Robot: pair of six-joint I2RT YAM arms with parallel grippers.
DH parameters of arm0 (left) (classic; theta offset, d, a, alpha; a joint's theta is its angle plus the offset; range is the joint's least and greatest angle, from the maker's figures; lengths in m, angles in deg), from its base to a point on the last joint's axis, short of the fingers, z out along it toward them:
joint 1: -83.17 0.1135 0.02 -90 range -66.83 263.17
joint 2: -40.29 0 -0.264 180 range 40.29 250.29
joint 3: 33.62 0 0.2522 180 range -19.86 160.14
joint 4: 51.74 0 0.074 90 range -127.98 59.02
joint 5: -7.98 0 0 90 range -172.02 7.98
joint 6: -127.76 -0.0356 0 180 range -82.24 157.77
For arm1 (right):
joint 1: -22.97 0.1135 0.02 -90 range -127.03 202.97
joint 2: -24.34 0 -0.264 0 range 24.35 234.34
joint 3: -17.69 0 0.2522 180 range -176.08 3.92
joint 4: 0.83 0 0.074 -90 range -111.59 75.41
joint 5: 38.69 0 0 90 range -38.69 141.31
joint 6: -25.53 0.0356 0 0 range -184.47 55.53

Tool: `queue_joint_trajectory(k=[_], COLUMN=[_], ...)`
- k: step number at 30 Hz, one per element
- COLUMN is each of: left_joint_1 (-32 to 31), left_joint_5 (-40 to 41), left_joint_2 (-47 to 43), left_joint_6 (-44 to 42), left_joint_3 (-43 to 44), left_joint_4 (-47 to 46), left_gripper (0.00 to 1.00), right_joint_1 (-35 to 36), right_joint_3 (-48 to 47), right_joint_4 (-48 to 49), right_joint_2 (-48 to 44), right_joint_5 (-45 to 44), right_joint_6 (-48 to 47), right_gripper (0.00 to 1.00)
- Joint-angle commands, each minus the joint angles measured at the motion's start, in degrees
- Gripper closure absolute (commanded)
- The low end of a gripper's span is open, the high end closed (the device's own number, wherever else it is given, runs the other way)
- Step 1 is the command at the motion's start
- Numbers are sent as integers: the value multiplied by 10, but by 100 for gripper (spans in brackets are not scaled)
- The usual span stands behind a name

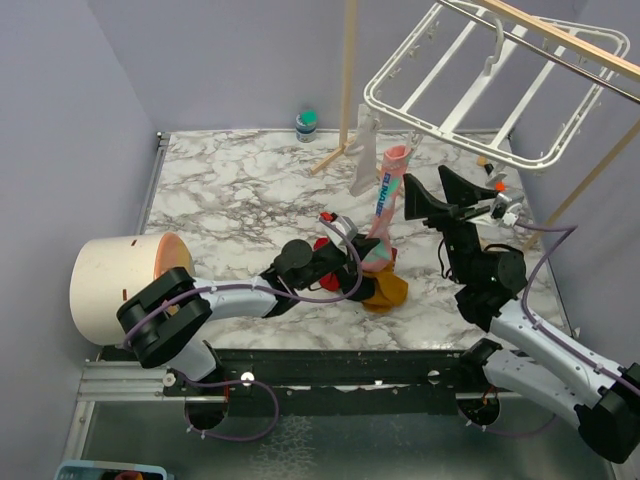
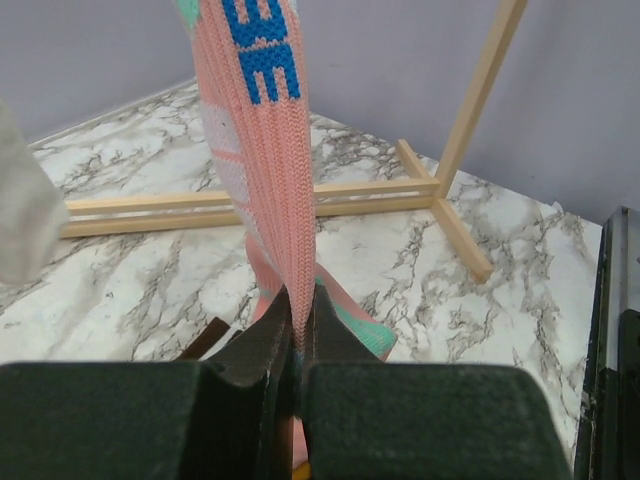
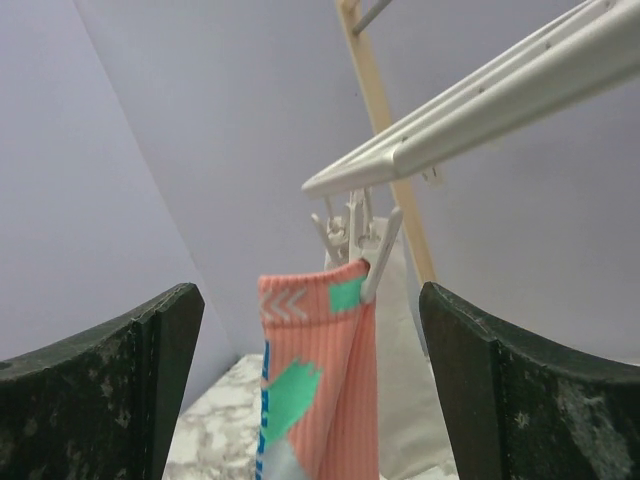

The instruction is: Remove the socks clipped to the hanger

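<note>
A pink sock with teal patches and blue letters hangs from a clip on the white hanger. My left gripper is shut on the sock's lower part, which runs taut up out of the jaws. My right gripper is open and faces the clip. The sock's cuff shows between its fingers, some way beyond them. A pale sock hangs just behind the pink one. Mustard and red socks lie on the table by the left gripper.
The light wooden rack stand holds the hanger; its feet cross the marble table behind the sock. A beige cylinder container lies at the left. A teal-capped jar stands at the back wall.
</note>
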Motion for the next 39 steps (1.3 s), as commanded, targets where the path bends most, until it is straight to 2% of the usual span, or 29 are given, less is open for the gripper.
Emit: queue_joint_trajectory(k=[1,6,24,39], left_joint_1=[-12,-21,-30,-34], left_joint_5=[6,10,5,13], left_joint_2=[23,36,57,53], left_joint_6=[6,8,24,22], left_joint_3=[14,26,41,38], left_joint_4=[15,14,-7,-6], left_gripper=[100,100,100,100], right_joint_1=[-1,-1,-1,-1], right_joint_3=[-37,-60,-108,-140], right_joint_4=[56,101,105,60], right_joint_2=[30,79,171,218], right_joint_5=[-70,-81,-99,-87], right_joint_6=[-22,-43,-74,-83], right_gripper=[6,12,25,26])
